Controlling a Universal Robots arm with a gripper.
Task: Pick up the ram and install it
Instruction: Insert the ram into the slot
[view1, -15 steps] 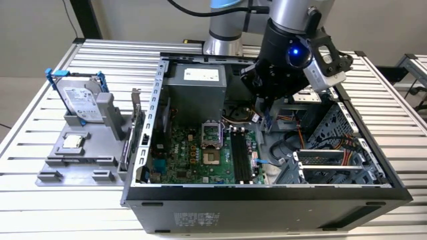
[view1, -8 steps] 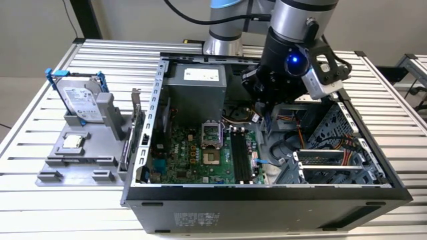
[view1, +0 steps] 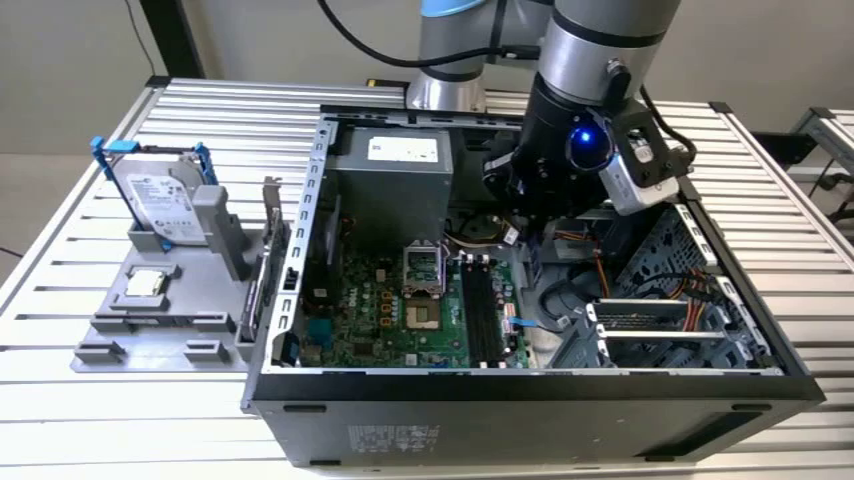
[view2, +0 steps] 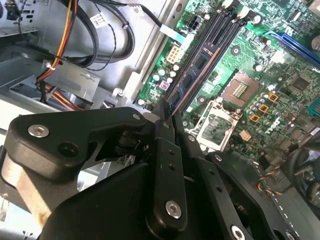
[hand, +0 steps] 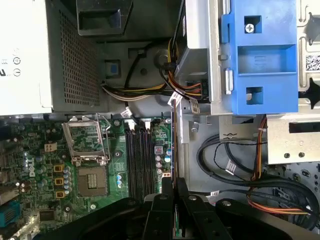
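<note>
The ram (view2: 194, 67) is a thin dark stick with black chips, and my gripper (view2: 167, 112) is shut on one end of it. It juts out from the fingertips over the motherboard, above and roughly in line with the long black memory slots (view2: 226, 24). In the first wrist view the ram (hand: 173, 145) shows edge-on, running out of my gripper (hand: 173, 186) beside the slots (hand: 139, 155), near the board's edge. In the exterior view the arm's wrist (view1: 574, 150) reaches down into the open computer case (view1: 534, 385), above the far end of the slots (view1: 481, 310).
A silver hard drive with blue brackets (view1: 167, 205) stands on a grey holder on the exterior view's left. Inside the case are the power supply (view1: 387, 180), the empty processor socket (view1: 420, 290), cable bundles (hand: 235, 165) and a blue-fronted drive cage (hand: 260, 60).
</note>
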